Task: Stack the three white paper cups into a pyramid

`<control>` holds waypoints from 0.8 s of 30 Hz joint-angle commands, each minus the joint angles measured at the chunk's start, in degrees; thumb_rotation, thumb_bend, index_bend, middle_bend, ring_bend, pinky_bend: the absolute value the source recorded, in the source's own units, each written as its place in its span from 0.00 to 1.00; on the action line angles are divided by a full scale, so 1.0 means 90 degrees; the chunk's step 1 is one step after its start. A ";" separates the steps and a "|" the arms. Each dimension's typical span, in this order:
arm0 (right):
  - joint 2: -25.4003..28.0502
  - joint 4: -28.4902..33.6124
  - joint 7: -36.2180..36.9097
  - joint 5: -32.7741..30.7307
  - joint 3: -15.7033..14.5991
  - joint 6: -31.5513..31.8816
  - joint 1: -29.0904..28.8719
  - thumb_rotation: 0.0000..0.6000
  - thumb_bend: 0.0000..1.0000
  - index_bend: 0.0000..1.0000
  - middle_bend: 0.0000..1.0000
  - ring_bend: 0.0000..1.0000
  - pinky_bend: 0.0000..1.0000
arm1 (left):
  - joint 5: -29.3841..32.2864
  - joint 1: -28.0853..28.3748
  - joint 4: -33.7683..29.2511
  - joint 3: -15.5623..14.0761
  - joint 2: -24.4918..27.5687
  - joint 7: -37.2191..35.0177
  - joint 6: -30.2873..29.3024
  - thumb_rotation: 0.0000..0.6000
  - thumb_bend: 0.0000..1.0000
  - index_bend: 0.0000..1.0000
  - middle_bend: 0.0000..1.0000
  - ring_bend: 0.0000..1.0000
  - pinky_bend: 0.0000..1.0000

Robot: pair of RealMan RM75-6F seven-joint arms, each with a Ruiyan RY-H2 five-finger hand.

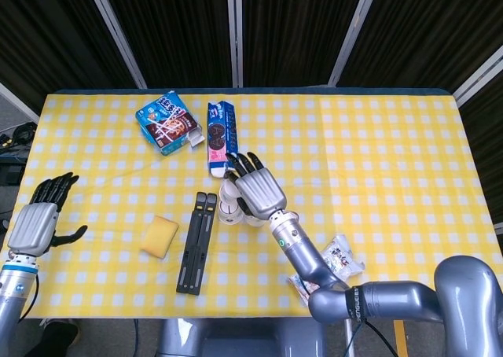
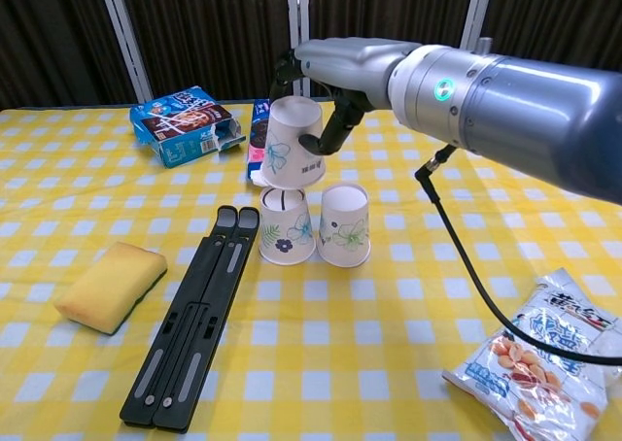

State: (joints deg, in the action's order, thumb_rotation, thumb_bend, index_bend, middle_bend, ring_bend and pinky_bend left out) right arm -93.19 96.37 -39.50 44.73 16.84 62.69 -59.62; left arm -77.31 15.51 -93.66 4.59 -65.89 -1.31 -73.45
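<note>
Two white floral paper cups stand upside down side by side on the yellow checked cloth, the left cup (image 2: 286, 226) and the right cup (image 2: 345, 226). The third cup (image 2: 292, 144) is upside down and slightly tilted, held in my right hand (image 2: 335, 77) just above the left cup; whether the two touch I cannot tell. In the head view my right hand (image 1: 255, 187) covers most of the right standing cup (image 1: 229, 213), and the held cup (image 1: 229, 190) shows at its left edge. My left hand (image 1: 36, 224) hovers open at the table's near left edge, holding nothing.
A black folding stand (image 2: 190, 315) lies left of the cups, with a yellow sponge (image 2: 109, 286) to the left of it. A blue snack box (image 2: 183, 122) and a blue cookie box (image 1: 218, 134) lie behind. A snack bag (image 2: 544, 349) lies at the near right.
</note>
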 commanded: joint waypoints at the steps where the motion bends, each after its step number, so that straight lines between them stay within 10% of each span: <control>1: -0.0038 0.0038 -0.0063 -0.0036 -0.0027 0.0048 -0.0022 1.00 0.42 0.34 0.00 0.00 0.00 | 0.0015 -0.0006 0.0015 0.0019 0.0011 -0.0040 0.0003 1.00 0.26 0.00 0.00 0.00 0.00; 24: 0.0177 0.0724 -0.0794 -0.0475 -0.0222 0.0495 -0.0033 1.00 0.42 0.34 0.01 0.00 0.00 | -0.0065 -0.0059 -0.0055 0.0040 0.0067 -0.0097 -0.0053 1.00 0.26 0.00 0.00 0.00 0.00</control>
State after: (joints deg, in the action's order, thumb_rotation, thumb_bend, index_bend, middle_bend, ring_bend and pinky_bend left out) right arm -91.66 102.75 -46.50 40.58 14.95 67.05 -59.88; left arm -77.90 14.99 -94.16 4.95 -65.30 -2.18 -73.92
